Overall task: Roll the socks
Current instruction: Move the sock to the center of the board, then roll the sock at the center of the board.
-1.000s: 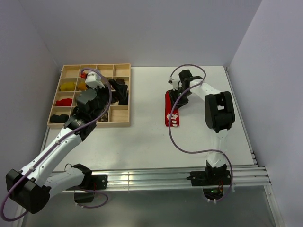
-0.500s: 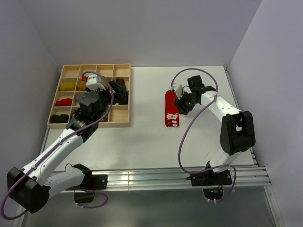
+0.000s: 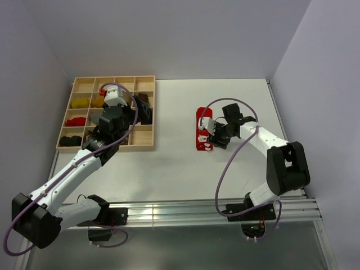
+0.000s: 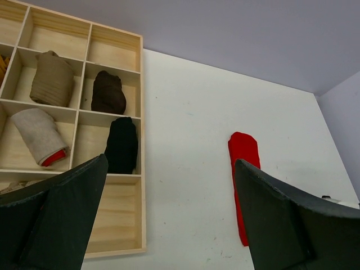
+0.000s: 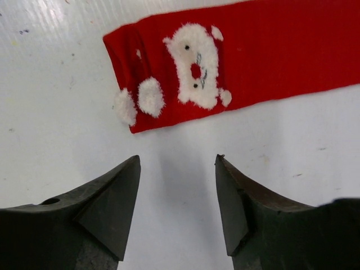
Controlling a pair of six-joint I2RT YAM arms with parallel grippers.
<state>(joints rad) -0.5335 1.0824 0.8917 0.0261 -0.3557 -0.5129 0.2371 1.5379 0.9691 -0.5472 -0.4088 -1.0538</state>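
Note:
The red sock with white Santa marks lies flat and stretched out on the white table. It fills the top of the right wrist view. My right gripper is open and empty, low over bare table just beside the sock's long edge, near the end with the white marks. My left gripper is wide open and empty above the tray's right side. A black sock bundle lies in a tray compartment. I see no argyle sock.
A wooden compartment tray stands at the back left, holding yellow, red and dark bundles. The left wrist view shows a tan bundle, a dark brown one and a grey one. Walls enclose the table.
My right gripper has moved from the sock's far end toward its near end, along its right edge. The left arm has shifted slightly over the tray. The sock stays flat.

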